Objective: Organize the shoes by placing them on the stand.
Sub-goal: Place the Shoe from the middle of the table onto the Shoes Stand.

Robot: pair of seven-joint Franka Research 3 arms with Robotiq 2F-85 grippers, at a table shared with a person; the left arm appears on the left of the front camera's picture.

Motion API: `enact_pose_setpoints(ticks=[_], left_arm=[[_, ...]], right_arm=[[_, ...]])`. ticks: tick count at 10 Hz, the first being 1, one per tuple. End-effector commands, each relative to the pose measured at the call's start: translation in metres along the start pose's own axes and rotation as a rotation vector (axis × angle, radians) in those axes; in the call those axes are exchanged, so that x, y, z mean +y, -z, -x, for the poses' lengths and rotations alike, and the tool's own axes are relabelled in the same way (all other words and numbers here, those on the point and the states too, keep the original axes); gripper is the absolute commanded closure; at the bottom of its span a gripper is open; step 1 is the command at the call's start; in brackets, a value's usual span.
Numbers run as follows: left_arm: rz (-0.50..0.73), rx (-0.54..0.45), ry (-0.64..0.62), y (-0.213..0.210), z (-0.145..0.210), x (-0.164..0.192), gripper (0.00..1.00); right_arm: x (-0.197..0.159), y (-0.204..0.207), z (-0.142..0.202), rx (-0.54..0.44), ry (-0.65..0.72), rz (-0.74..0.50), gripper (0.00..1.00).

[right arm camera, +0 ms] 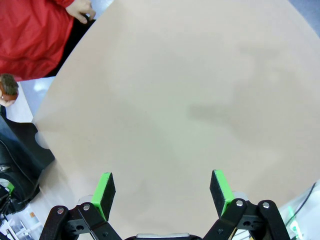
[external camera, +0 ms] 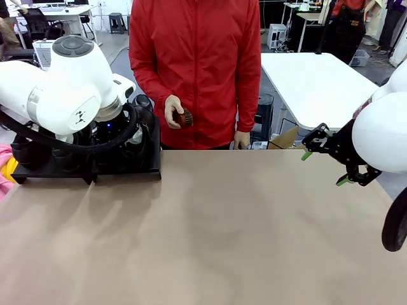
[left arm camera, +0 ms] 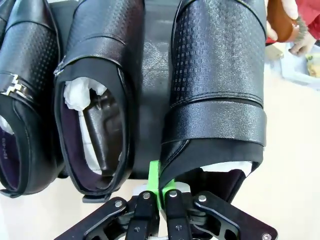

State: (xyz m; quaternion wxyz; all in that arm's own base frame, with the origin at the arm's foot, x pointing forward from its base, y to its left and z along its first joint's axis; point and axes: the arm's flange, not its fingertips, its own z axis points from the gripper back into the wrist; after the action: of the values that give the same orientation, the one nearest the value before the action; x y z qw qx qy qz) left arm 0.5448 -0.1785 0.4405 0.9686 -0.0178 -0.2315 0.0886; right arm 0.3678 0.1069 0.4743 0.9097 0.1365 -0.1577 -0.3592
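Note:
Three glossy black shoes lie side by side on the black stand (left arm camera: 152, 100) in the left wrist view, toes pointing away: one at the left (left arm camera: 22, 100), one in the middle (left arm camera: 100, 75), and a perforated one at the right (left arm camera: 220, 75). My left gripper (left arm camera: 159, 180) is shut on the collar rim of the right shoe at its heel end, a green pad (left arm camera: 154, 172) pressed to the leather. In the front view my left arm covers most of the stand (external camera: 137, 166). My right gripper (external camera: 325, 166) hangs open over the table's right side, fingers (right arm camera: 104, 192) wide apart above bare tabletop.
A person in a red jacket (external camera: 197, 63) stands at the far edge, holding a small brown round object (external camera: 183, 117) beside the stand. The tan tabletop (external camera: 222, 229) stretches out in front of the stand. A white table (external camera: 318, 82) stands behind at the right.

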Motion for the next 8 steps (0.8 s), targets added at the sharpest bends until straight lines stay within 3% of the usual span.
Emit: enact_pose_setpoints(ticks=[1,8], left_arm=[[0.043,-0.016,-0.009,-0.013,0.0,0.003,1.0],[0.02,-0.09,-0.035,0.001,-0.006,0.005,1.0]], right_arm=[[0.0,0.0,-0.002,0.005,-0.02,-0.015,0.0],[0.0,0.0,-0.002,0.005,-0.02,-0.015,0.0]])
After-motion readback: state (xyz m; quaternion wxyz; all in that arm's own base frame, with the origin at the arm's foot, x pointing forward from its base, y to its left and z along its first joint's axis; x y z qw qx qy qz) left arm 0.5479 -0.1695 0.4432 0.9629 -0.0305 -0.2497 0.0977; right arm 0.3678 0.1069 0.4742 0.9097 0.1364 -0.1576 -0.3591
